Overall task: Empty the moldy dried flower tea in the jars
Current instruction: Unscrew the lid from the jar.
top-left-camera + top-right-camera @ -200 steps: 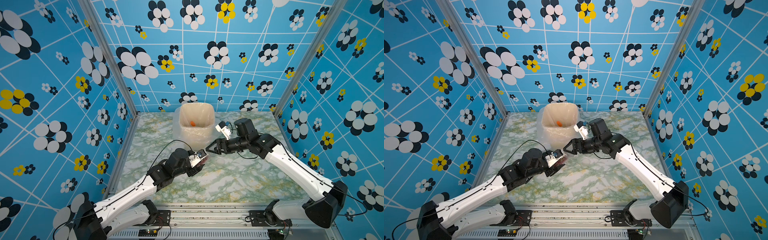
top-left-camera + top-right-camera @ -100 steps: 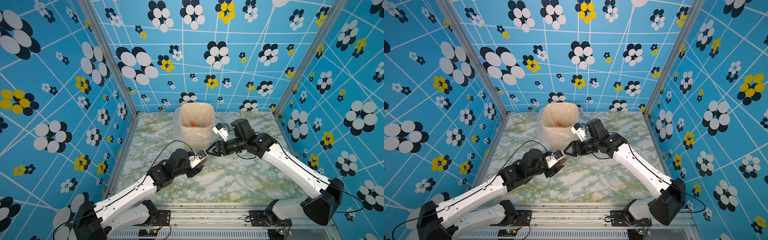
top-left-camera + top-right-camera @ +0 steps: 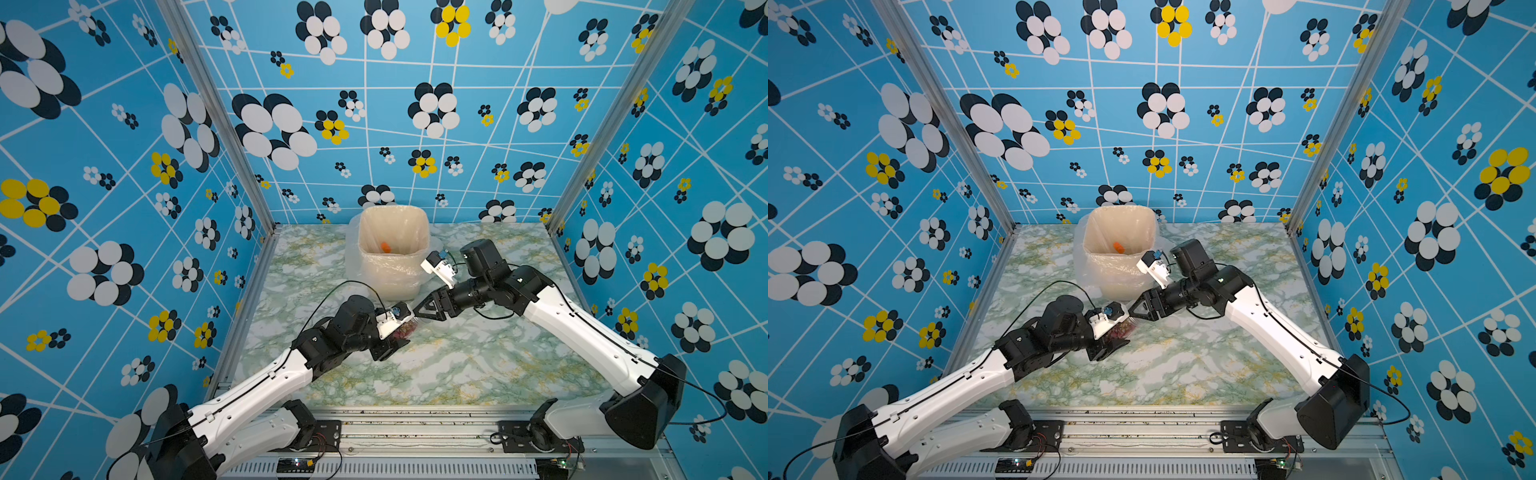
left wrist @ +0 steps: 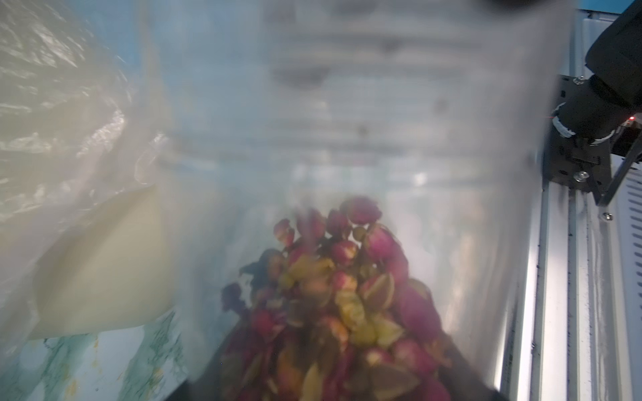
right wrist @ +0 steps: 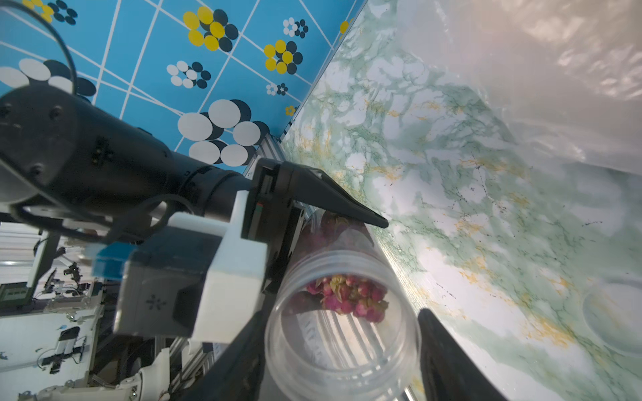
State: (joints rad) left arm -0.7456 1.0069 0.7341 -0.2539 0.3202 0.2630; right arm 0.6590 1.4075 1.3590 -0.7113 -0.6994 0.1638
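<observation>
Back at the counter's far edge, near the middle: a cream bin (image 3: 395, 278) (image 3: 1117, 280), lined with a loose clear plastic bag (image 3: 352, 249) draped over the rim and down the sides. Down inside, one lone orange piece (image 3: 386, 247) (image 3: 1119, 248), plain in both top views. Underneath it all, a green-and-white marbled counter (image 3: 457, 374) with yellowish veins. All round, blue walls (image 3: 374, 137) dotted with black, white and yellow flowers, crossed by white lines. Silver metal posts (image 3: 220, 124) at the back corners, a metal rail (image 3: 415, 432) along the front edge.
</observation>
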